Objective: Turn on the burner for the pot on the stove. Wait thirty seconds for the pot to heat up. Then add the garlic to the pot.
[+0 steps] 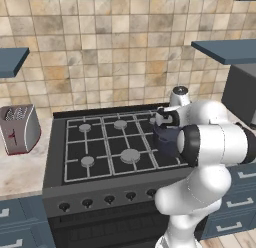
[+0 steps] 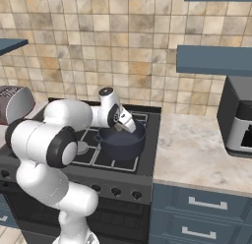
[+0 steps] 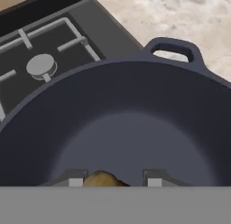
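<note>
I hold the garlic [image 3: 104,179] clamped in my jaws right above the open pot [image 3: 135,128] on the stove [image 1: 100,142], so only the drop is left.

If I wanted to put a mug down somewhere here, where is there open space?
The marble counter between the stove and the grey appliance lies bare. So do the left grates beside the toaster. Around the pot it is crowded: the end effector hangs over it with the garlic.
</note>
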